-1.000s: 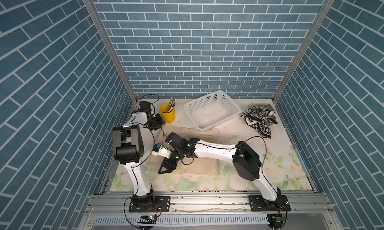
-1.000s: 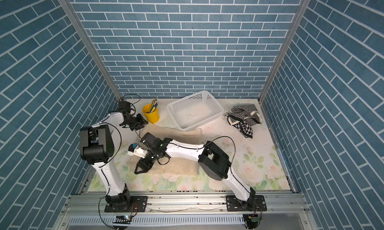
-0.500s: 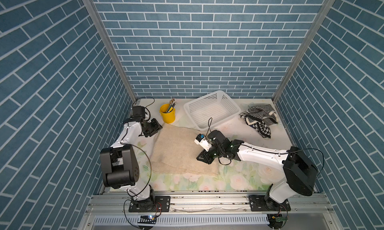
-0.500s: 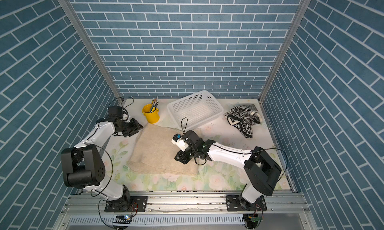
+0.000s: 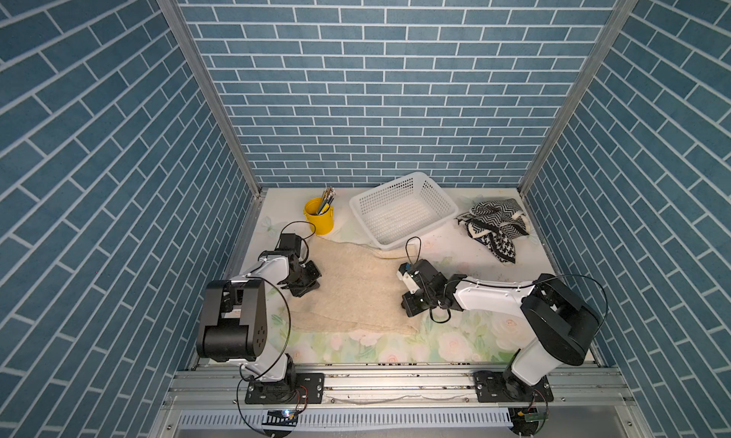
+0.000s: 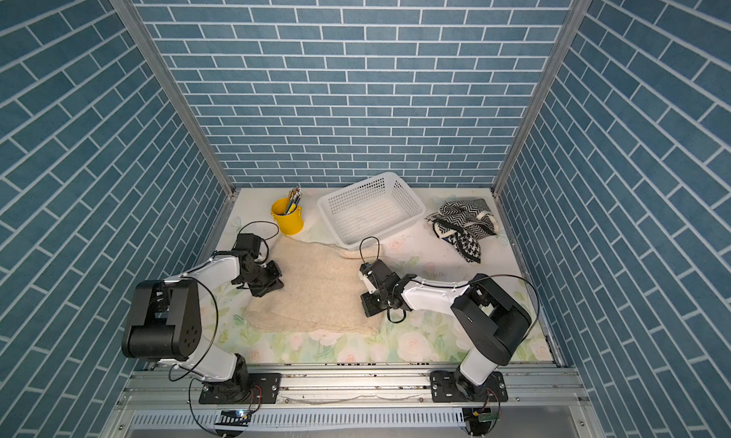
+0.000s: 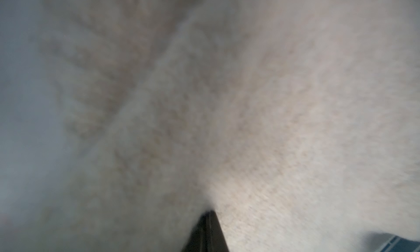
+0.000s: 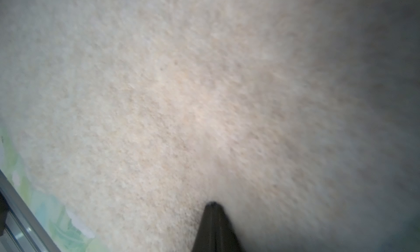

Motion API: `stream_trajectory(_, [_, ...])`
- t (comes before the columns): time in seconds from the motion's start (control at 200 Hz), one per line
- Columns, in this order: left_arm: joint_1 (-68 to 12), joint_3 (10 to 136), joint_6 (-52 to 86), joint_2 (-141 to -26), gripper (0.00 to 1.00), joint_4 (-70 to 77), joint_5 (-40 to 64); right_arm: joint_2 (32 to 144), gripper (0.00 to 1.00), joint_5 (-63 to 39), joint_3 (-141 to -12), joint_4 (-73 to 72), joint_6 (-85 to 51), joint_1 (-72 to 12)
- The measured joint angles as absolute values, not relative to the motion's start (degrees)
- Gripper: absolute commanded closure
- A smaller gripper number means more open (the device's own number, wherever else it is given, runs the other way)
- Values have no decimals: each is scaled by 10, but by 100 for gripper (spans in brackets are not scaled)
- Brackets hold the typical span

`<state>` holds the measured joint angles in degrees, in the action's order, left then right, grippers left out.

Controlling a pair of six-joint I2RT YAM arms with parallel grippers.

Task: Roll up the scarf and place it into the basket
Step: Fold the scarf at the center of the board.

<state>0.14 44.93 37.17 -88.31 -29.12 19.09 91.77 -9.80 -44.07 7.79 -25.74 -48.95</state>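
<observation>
The tan scarf (image 5: pixel 352 289) lies flat on the surface (image 5: pixel 455 345), with the basket (image 5: pixel 395 189) behind it. The left pincer (image 5: pixel 308 287) and right pincer (image 5: pixel 409 309) are pressed together, one at each side edge, probably pinching cloth.

Beige scarf (image 5: pixel 356 293) lies spread flat; white basket (image 5: pixel 389 191) just behind it.
</observation>
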Motion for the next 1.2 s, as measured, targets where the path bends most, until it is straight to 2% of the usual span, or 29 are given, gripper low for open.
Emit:
stream_trajectory(0.195, [1, 420, 387, -838, 100, -302, 180, 893, 100, -94, -421, 77, -262, -479])
stream_trajectory(0.245, [1, 424, 386, -825, 96, -312, 180, 877, 100, -93, -415, 81, -262, -479])
stream_trajectory(0.265, [1, 427, 386, -820, 92, -317, 178, 869, 100, -92, -413, 83, -262, -478])
stream_trajectory(0.305, [2, 437, 383, -806, 77, -332, 173, 852, 100, -92, -410, 88, -261, -477])
stream_trajectory(0.355, [3, 455, 379, -790, 62, -349, 163, 831, 91, -92, -409, 91, -257, -476])
stream_trajectory(0.425, [6, 479, 377, -769, 48, -365, 152, 802, 81, -92, -409, 92, -251, -475])
stream_trajectory(0.47, [9, 488, 375, -759, 43, -374, 143, 787, 74, -92, -410, 92, -247, -475])
stream_trajectory(0.555, [14, 487, 373, -749, 42, -394, 127, 776, 68, -90, -412, 95, -237, -474])
stream_trajectory(0.685, [36, 455, 373, -744, 45, -422, 112, 777, 64, -87, -411, 104, -229, -472])
stream_trajectory(0.855, [72, 422, 378, -721, 48, -456, 87, 775, 64, -86, -398, 103, -220, -459])
stream_trajectory(1.195, [76, 413, 406, -730, 54, -464, 61, 745, 64, -86, -383, 110, -213, -435])
